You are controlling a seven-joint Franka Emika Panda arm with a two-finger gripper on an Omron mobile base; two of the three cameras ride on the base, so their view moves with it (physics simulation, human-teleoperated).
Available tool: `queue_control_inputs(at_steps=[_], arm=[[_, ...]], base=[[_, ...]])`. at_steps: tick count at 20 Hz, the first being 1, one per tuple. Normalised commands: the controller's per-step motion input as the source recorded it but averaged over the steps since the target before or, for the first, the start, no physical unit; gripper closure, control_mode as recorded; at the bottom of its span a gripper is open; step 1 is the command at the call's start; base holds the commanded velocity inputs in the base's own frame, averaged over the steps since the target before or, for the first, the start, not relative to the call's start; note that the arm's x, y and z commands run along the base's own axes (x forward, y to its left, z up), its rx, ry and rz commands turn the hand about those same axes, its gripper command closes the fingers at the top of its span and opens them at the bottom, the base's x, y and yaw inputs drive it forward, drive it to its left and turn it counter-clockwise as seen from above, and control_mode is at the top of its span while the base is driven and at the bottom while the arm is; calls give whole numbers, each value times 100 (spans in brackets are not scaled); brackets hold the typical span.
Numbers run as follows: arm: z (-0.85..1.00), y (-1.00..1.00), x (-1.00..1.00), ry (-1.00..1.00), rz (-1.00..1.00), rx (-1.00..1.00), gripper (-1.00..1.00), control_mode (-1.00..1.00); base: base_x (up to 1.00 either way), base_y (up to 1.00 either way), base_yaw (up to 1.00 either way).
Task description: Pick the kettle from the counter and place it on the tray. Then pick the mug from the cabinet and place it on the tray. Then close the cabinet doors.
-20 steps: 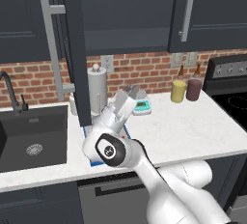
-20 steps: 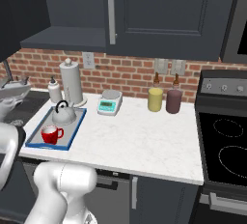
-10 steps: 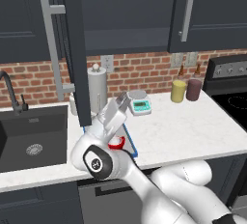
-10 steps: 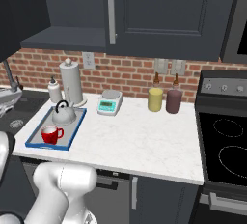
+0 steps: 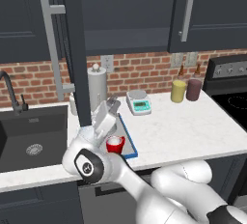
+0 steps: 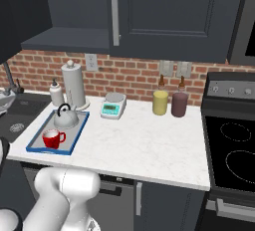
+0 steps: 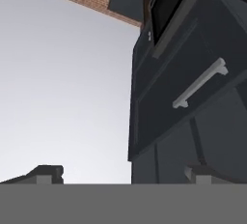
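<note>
No text, label, brand or number can be read. The scale [image 6: 112,107] has a teal display, too small and blurred to show digits. The stove [image 6: 234,89] knobs carry no legible marks.

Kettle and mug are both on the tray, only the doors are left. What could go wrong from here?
1. The gripper sits high, off to the left of the mug and tray; a careless swing down might knock the mug over.
2. The open door stands edge-on just beside the arm, so the elbow could hit it before the fingers reach its handle.
3. The hand view shows only cabinets and wall, so the approach is poorly seen.
</note>
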Motion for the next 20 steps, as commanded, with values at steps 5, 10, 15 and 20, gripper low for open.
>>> queue_control_inputs(at_steps=[5,10,15,20], arm=[[-7,41,0,9,8,-2,-100,-100],[-4,10,0,3,14,0,-100,-100],[-2,17,0,6,15,0,-100,-100],[-8,21,0,4,16,-1,-100,-100]], base=[[0,0,0],[0,0,0],[0,0,0],[0,0,0]])
